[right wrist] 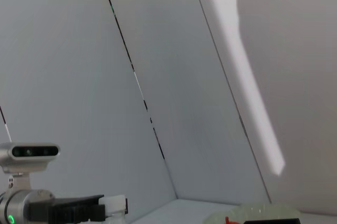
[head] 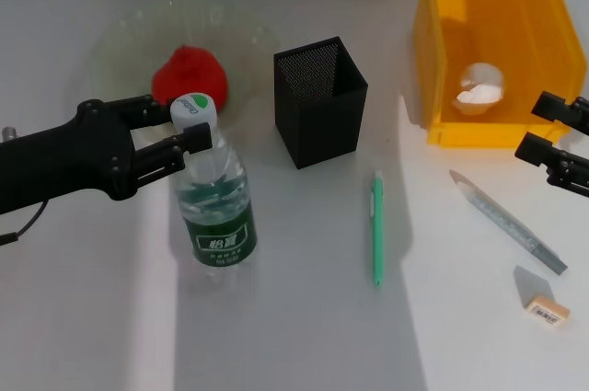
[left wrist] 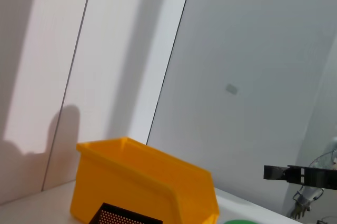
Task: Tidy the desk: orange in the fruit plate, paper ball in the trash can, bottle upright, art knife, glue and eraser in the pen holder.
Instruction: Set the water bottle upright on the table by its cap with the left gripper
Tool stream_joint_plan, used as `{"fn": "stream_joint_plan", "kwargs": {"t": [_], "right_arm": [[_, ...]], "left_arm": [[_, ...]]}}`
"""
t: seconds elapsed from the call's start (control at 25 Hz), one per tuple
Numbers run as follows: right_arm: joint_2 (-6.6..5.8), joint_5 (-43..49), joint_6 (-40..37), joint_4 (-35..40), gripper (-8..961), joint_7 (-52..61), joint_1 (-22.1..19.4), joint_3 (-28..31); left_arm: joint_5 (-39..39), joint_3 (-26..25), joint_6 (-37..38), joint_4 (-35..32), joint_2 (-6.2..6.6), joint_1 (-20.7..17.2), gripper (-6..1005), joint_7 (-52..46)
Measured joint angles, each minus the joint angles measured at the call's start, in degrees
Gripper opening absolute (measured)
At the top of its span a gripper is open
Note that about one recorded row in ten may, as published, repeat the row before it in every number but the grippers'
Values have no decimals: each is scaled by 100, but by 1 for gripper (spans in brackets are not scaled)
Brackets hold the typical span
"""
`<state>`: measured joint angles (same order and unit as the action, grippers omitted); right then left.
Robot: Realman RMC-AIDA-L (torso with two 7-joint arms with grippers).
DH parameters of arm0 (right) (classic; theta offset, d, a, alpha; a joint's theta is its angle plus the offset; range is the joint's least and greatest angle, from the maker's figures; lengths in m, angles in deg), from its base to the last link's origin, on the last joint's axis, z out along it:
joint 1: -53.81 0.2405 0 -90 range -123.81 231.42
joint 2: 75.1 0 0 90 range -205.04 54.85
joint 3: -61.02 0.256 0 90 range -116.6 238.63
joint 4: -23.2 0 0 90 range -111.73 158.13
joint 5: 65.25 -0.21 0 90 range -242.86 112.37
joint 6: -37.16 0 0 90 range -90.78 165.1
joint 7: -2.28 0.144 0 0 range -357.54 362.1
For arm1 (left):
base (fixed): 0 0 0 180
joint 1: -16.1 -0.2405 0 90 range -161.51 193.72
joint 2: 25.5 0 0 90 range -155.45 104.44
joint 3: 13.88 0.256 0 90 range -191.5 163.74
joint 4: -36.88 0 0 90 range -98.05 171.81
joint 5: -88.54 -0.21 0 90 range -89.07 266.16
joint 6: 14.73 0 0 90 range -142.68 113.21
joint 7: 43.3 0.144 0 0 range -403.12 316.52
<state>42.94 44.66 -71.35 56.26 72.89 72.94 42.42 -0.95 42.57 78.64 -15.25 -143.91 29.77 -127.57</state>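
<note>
The bottle (head: 215, 203) stands upright on the white table (head: 304, 327), in front of the fruit plate (head: 124, 41). The left gripper (head: 184, 126) reaches in from the left side and holds the bottle just under its white and green cap (head: 192, 109): one finger (head: 145, 106) passes behind the neck and the other finger (head: 170, 152) lies in front of it, so the fingers are closed around the neck.

The orange (head: 189, 76) lies in the fruit plate, behind the bottle cap. The pen holder (head: 319, 100) stands to the right of the plate, and I cannot see anything inside it. The trash can (head: 497, 41) is at the far right of the table, and the paper ball (head: 480, 86) lies on its bottom.

The right gripper (head: 552, 141) is at the right edge, just in front of the trash can, above the table. Its two fingers are apart and hold nothing.

On the table in front of the pen holder lies a green pen (head: 376, 228). Further right lies the art knife (head: 508, 222), at a slant, and the eraser (head: 547, 306) is near its closer end. They do not touch each other.

In the left wrist view, the trash can (left wrist: 142, 184) and the rim of the pen holder (left wrist: 124, 216) show against the wall.
</note>
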Motion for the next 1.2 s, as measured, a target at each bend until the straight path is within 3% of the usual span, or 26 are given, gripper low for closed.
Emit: {"fn": "stream_joint_plan", "kwargs": {"t": [0.28,0.64,1.2], "right_arm": [[-36,-9,-71,-183,800,-39,30,-170],[-184,3,-84,-187,800,-4,36,-1309],[-193,22,-35,-186,800,39,38,-1423]], "left_arm": [[16,-163,53,627,13,104,436,1065],[18,-195,52,950,10,237,434,1831],[30,-410,79,1300,7,288,436,2448]]}}
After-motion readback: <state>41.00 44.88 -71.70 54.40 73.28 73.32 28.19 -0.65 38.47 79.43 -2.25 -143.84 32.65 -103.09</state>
